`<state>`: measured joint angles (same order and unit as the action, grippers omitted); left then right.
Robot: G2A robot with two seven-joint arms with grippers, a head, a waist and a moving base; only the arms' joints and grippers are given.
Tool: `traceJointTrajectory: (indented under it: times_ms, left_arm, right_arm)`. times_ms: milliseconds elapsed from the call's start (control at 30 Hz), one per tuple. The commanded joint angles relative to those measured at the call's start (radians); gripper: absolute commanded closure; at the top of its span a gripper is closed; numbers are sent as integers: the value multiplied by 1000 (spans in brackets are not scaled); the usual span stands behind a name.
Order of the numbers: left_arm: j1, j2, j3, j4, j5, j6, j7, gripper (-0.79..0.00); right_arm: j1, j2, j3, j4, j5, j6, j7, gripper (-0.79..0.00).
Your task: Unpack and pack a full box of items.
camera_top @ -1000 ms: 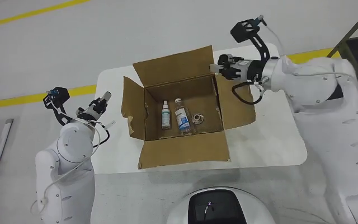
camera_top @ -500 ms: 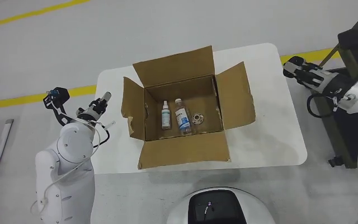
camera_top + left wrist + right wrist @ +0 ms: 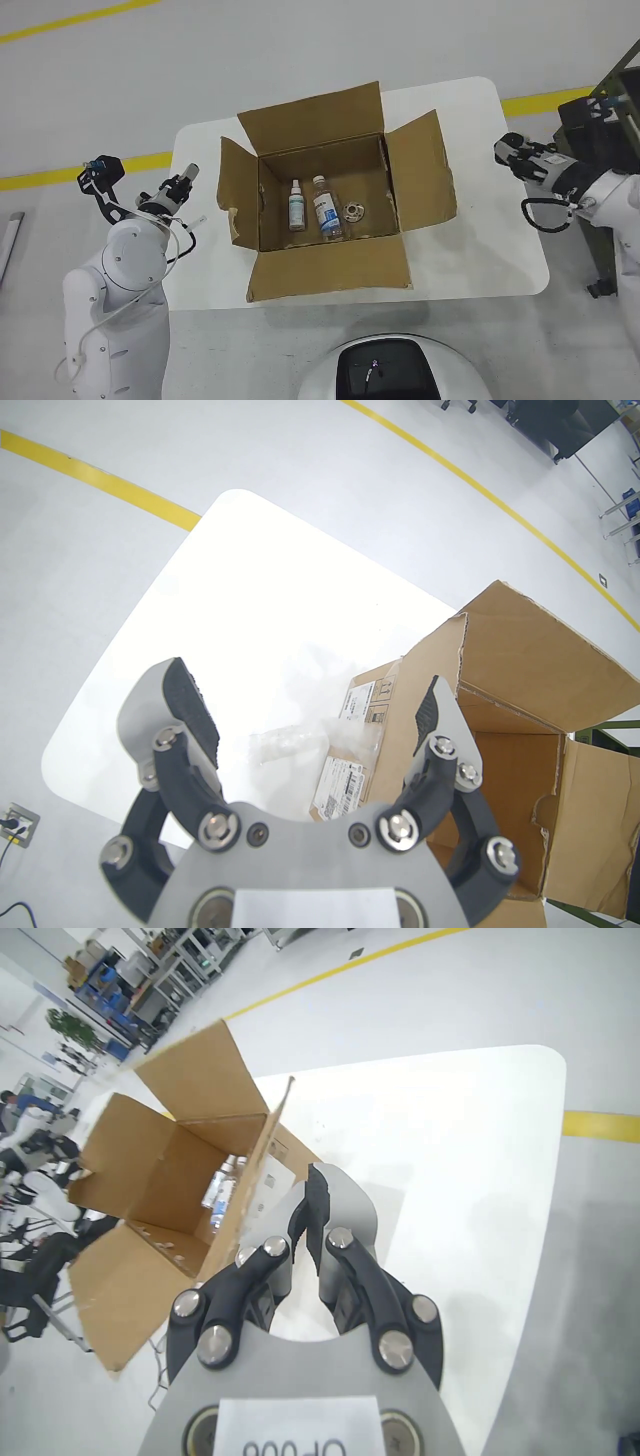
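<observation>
1. The right pincer (image 3: 503, 152), closed and empty, has been withdrawn from above the box (image 3: 310, 120) flap to the tabletop (image 3: 480, 250) edge
2. The left pincer (image 3: 188, 176) is kept open and unmoved beside the box
3. A white bottle (image 3: 297, 204), a clear bottle (image 3: 326, 206) and a round part (image 3: 352, 211) are left lying inside the box

Top view: mounted overhead, facing straight down on table (image 3: 465, 115) and open box (image 3: 325, 268). Left wrist view: looking past left gripper (image 3: 305, 685), close to one box wall. Right wrist view: looking past right gripper (image 3: 314, 1193) at opposite flap. Shared by all: box, table
</observation>
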<state>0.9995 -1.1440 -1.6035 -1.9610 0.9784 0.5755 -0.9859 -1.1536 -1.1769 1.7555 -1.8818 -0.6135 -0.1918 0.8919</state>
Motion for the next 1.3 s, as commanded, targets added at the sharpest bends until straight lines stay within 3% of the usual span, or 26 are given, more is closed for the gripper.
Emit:
traceJointTrajectory:
  times_ms: [0, 133, 200, 400, 600, 900, 1133, 1267]
  left_arm:
    - [0, 0, 0, 0, 0, 0, 0, -785]
    - [0, 0, 0, 0, 0, 0, 0, -785]
    - [0, 0, 0, 0, 0, 0, 0, -785]
    - [0, 0, 0, 0, 0, 0, 0, -785]
    - [0, 0, 0, 0, 0, 0, 0, -785]
    - [0, 0, 0, 0, 0, 0, 0, -785]
    - [0, 0, 0, 0, 0, 0, 0, -785]
    - [3, 0, -1, 1, -2, 0, 7, -785]
  right_arm:
    - [-21, -1, -22, 26, -37, -21, -80, 0]
    - [-43, -9, -104, 141, -92, -55, -239, 0]
    - [-25, -17, -153, 202, -46, -59, -311, 0]
    - [61, -21, -286, 267, -264, -137, -421, 0]
    - [111, -27, -356, 258, -282, -202, -493, 0]
    - [140, -31, -403, 208, -124, -252, -420, 0]
    - [185, -34, -487, 222, -85, -302, -316, 0]
    - [201, -33, -512, 247, -83, -273, -249, 0]
